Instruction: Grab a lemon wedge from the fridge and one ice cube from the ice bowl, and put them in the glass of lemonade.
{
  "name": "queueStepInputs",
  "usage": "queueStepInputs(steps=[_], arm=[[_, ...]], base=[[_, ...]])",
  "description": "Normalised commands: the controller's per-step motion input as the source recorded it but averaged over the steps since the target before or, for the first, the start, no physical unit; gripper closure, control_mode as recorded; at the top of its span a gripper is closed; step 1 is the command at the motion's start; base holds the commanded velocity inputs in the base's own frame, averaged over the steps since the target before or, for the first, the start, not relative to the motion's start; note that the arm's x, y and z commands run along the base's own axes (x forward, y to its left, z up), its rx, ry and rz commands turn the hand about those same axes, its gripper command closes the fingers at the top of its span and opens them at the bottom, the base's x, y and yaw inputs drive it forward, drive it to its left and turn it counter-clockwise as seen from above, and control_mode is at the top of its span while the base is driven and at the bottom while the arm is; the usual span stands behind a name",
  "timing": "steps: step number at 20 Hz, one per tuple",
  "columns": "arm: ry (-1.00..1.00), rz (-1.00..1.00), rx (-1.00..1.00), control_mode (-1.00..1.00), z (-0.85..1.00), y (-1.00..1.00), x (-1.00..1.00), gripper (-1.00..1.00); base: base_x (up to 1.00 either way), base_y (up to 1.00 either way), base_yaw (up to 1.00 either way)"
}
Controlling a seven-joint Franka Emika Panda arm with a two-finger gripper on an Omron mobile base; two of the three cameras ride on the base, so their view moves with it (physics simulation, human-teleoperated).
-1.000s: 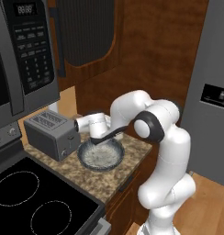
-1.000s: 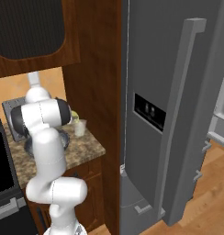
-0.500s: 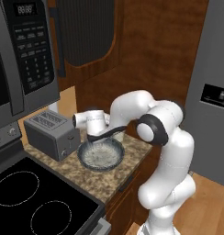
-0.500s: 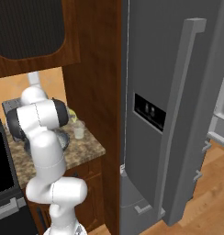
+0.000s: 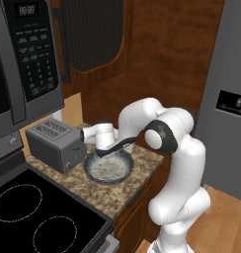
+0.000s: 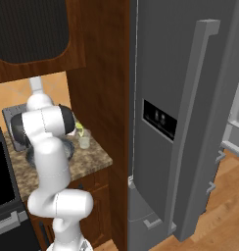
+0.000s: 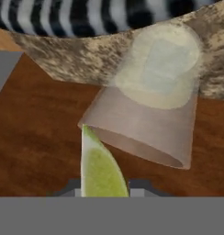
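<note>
My gripper (image 7: 104,195) is closed down on the lemon wedge (image 7: 101,167), which stands up between the two finger tips as a pale green-yellow slice with its pointed end uppermost in the hand view. Directly ahead of the wedge sits the glass of lemonade (image 7: 153,98), a clear tumbler seen from its mouth, with pale liquid inside; the wedge's tip overlaps the glass's near rim in this view, but I cannot tell whether they touch. The glass rests on the speckled granite counter (image 5: 142,160). In the left base view my arm reaches over the ice bowl (image 5: 108,167), a shallow dark bowl with whitish contents, which lies just beside the silver toaster (image 5: 56,144). In the right base view the glass (image 6: 84,139) stands near the counter's right end, with the wooden cabinet side between it and the open grey fridge (image 6: 190,112).
</note>
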Motion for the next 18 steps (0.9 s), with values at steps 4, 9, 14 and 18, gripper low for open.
queueStepInputs(steps=[4, 9, 14, 18], arm=[[0.00, 0.00, -0.03, -1.00, -0.50, 0.02, 0.20, 1.00], [-0.01, 0.00, -0.01, -1.00, -0.23, 0.02, 0.02, 1.00], [-0.08, 0.00, 0.00, -1.00, -0.01, 0.00, 0.01, 1.00], [-0.12, 0.00, 0.01, -1.00, 0.00, 0.01, 0.03, 1.00]], base=[[0.00, 0.00, 0.00], [0.00, 0.00, 0.00], [0.00, 0.00, 0.00], [0.00, 0.00, 0.00]])
